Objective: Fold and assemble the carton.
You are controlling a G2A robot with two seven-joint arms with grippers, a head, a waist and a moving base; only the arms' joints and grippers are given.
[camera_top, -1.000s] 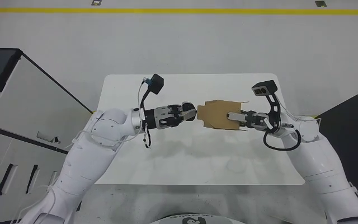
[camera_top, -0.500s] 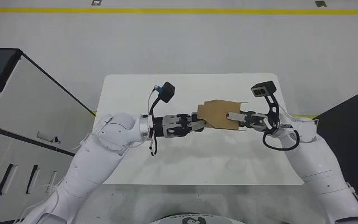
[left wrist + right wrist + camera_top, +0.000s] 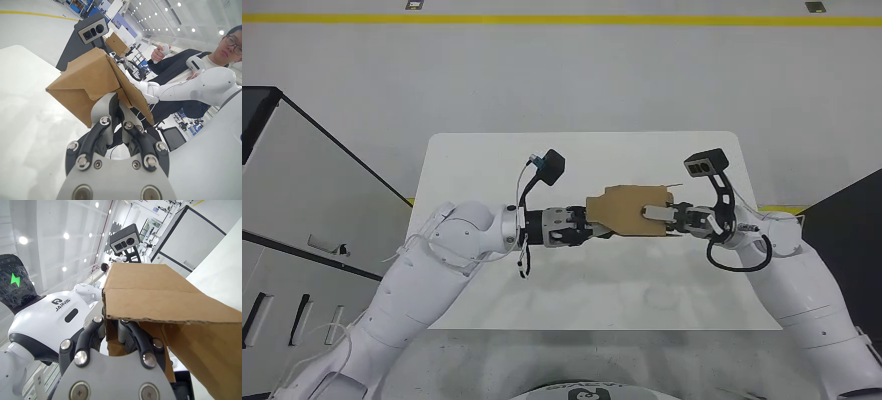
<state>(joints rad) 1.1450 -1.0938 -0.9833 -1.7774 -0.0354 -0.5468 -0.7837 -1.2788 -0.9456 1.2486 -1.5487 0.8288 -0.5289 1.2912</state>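
The carton [image 3: 627,205] was pinched left by the left gripper [image 3: 599,228] and right by the right gripper [image 3: 650,211]; flap folding was judged to be required next.

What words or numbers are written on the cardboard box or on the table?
On the carton: none; the brown faces that show are plain, with no word, number or sign.
On the table: none; its white top carries no print.

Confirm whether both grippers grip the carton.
Yes, the left gripper and the right gripper each clamp an opposite end of the carton.
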